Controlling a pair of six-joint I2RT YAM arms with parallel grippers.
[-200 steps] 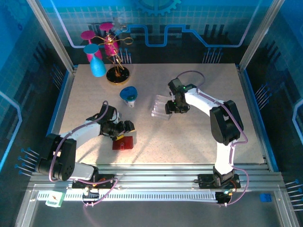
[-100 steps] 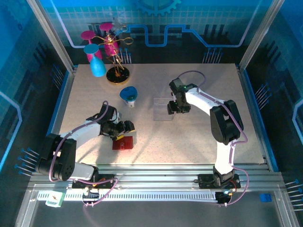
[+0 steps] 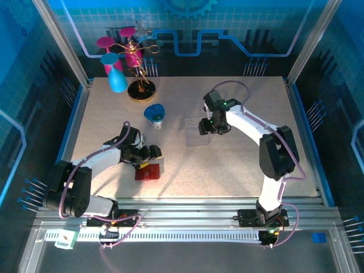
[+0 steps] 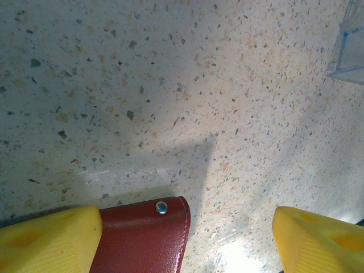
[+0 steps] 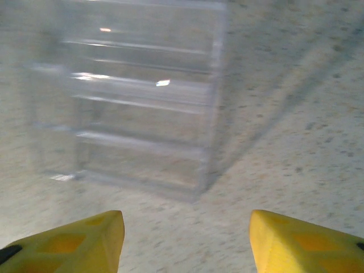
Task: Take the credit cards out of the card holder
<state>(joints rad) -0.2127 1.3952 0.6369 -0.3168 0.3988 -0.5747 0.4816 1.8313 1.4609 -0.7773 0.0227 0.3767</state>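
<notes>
Lowered flat onto the surface (image 3: 239,165) since a second ago: clear tray (image 3: 196,132), let go by right fingers (image 5: 296,244), parted and empty. Left fingers (image 4: 45,239) wide, empty, low over red card holder (image 4: 142,233), likely to steady it; credit cards presumably inside.

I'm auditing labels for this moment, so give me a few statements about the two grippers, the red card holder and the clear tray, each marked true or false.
1. The left gripper is open over the card holder. True.
2. The right gripper grips the clear tray. False: its jaws are open, and the tray lies ahead of them, untouched.
3. The card holder lies inside the clear tray. False: it lies on the bare table, apart from the tray.
4. The clear tray rests on the table. True.
</notes>
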